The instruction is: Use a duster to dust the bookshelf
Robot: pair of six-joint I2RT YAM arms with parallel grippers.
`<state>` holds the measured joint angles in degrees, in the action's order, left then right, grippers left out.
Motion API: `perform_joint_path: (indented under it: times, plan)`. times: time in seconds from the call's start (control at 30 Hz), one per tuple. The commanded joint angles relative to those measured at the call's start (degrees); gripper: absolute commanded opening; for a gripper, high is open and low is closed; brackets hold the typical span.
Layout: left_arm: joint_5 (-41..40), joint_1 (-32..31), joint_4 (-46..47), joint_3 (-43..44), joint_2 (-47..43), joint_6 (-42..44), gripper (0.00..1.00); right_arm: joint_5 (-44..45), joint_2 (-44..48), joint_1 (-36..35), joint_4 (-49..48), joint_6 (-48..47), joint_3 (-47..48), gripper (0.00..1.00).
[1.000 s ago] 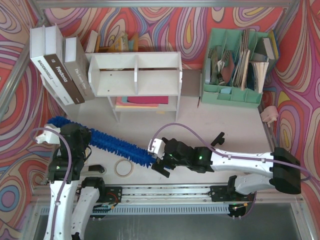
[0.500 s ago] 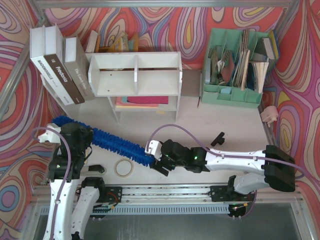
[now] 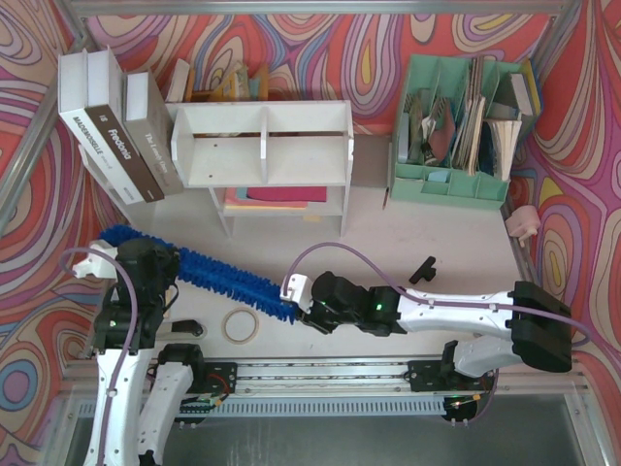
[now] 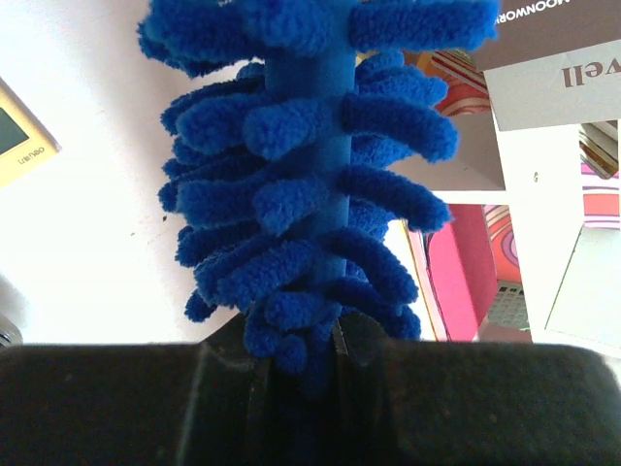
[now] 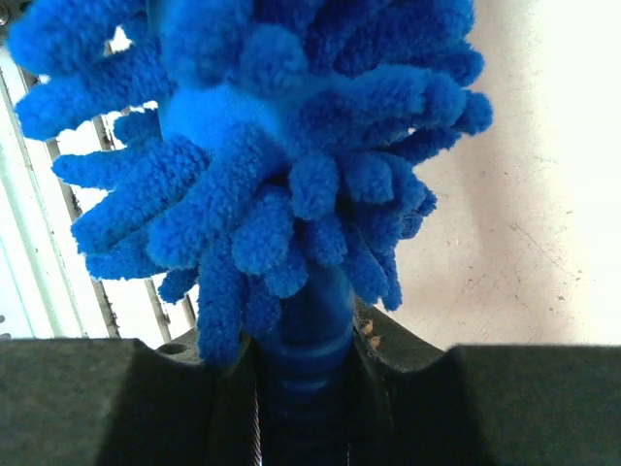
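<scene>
Passing of the duster from the left gripper to the right is judged to be the step in hand, with no dusting yet begun. The duster is held slantwise over the near left of the table, well apart from the bookshelf at the far centre. The left gripper is seen pinched on the fluffy part toward the far-left end, its fingers pressed into the bristles in the wrist view. The right gripper is pinched on the handle at the near-right end, the blue stem being clamped between its jaws in its own wrist view. For a good stroke, the grip on the handle should be kept firm and the bristles freed, so that the full length can be swept along the top board and into each upper compartment. The central divider and the side walls are edges likely to catch the brush head, so a level entry from the near side is advised. Open room is offered by the bare table in front of the bookshelf. Care is needed by the leaning books just left of it, the organizer to its right, and the tape roll just near of the duster.
</scene>
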<state>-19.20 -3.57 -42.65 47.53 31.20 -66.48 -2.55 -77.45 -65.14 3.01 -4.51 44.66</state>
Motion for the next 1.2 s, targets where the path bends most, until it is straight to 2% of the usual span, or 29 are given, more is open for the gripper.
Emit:
perform_joint_path:
  times: [0.0,0.07,0.13,0.23,0.3,0.43,0.53,0.8,0.93,1.03,1.17]
  plan:
    - [0.1,0.3,0.4,0.4,-0.5,-0.9,0.00,0.4,-0.2,0.3,-1.6,1.3,-0.1,0.20]
    - [0.1,0.3,0.3,0.5,-0.4,-0.9,0.02,1.0,0.0,0.3,-2.0,1.8,-0.2,0.11]
    - [-0.1,0.3,-0.1,0.5,-0.6,-1.0,0.15,1.9,0.3,0.3,-2.1,2.1,0.0,0.01]
    - [-0.9,0.3,-1.0,0.6,-1.2,-0.8,0.29,3.1,1.6,0.3,-2.9,2.6,-0.3,0.00]
    - [-1.7,0.3,-2.4,1.1,-1.5,-0.7,0.47,4.0,2.9,0.3,-3.3,3.0,-0.6,0.00]
    - [-3.8,0.3,-5.7,3.0,-2.2,0.4,0.78,6.3,6.0,0.3,-3.0,2.9,-1.1,0.00]
    - [-7.2,0.3,-9.5,6.6,-2.4,2.5,0.97,7.2,8.2,0.3,-1.2,2.5,-0.8,0.00]
    - [-20.0,0.3,-18.4,19.7,-4.8,10.1,0.98,8.8,15.6,0.3,5.9,3.8,0.3,0.00]
    - [-27.3,0.3,-18.7,21.7,-9.0,13.5,0.98,11.9,19.6,0.3,7.3,6.2,1.0,0.00]
    - [-28.4,0.3,-17.0,20.7,-10.7,16.7,0.98,14.9,20.3,0.3,8.3,7.8,2.7,0.00]
    - [-25.1,0.3,-17.1,18.7,-10.5,17.9,0.98,17.3,18.8,0.3,7.7,10.8,6.5,0.00]
